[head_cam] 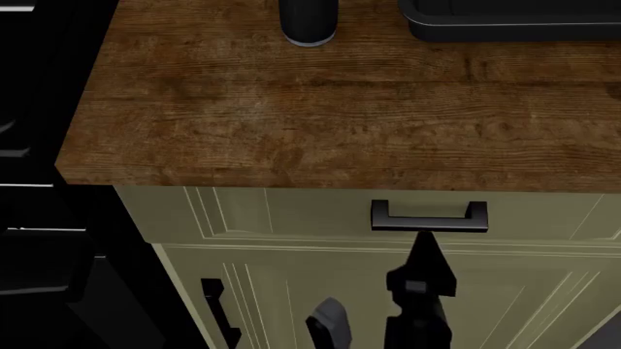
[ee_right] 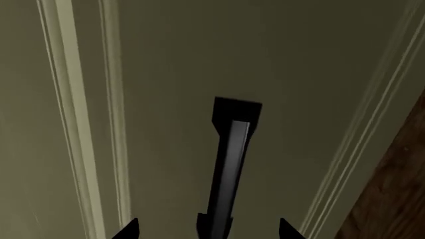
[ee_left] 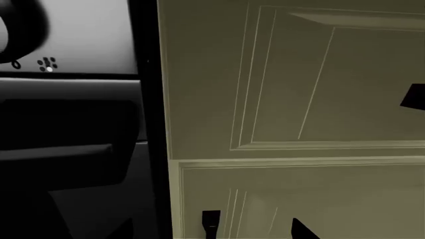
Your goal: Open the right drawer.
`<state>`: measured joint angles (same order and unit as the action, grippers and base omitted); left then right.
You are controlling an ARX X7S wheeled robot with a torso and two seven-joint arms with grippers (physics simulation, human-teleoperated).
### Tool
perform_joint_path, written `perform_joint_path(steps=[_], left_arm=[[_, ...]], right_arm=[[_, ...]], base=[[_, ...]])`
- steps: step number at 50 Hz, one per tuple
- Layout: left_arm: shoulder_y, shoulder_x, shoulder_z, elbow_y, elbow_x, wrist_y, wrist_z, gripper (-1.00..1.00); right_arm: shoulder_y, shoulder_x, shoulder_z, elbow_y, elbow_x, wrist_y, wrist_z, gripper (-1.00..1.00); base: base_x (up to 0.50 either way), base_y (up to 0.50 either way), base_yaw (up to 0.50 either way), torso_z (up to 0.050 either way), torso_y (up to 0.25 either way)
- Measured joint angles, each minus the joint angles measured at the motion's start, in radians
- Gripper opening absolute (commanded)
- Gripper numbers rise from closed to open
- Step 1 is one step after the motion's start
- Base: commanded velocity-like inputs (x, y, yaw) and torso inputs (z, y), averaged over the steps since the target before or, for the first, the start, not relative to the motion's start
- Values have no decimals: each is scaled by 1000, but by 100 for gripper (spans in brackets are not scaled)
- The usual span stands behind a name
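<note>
The right drawer [head_cam: 291, 214] is a pale green panelled front under the wooden countertop [head_cam: 291, 109], with a black horizontal bar handle [head_cam: 429, 217] at its centre. My right gripper [head_cam: 424, 251] points up at that handle from just below it. In the right wrist view the handle [ee_right: 232, 149] runs between the two spread fingertips of the right gripper [ee_right: 207, 230], which is open and not closed on it. My left gripper [ee_left: 219, 235] is open lower down, facing the cabinet door. The drawer front [ee_left: 319, 84] also fills the upper part of the left wrist view.
A black oven [head_cam: 39, 240] stands left of the cabinet. Below the drawer is a pale green cabinet door [head_cam: 291, 305] with a vertical black handle [head_cam: 219, 313]. A dark cylinder [head_cam: 308, 22] and a dark tray [head_cam: 514, 22] sit on the countertop.
</note>
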<state>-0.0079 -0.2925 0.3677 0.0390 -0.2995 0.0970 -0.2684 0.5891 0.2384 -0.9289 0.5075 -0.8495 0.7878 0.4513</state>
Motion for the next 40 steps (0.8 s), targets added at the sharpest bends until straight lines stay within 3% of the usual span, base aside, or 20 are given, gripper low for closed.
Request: perform_joint_path(steps=[40], left_arm=[[-2, -10, 9, 8, -11, -3, -11, 100]], right_arm=[[155, -95, 34, 339, 92, -174, 145, 100]], base=[[0, 0, 0, 0, 0]])
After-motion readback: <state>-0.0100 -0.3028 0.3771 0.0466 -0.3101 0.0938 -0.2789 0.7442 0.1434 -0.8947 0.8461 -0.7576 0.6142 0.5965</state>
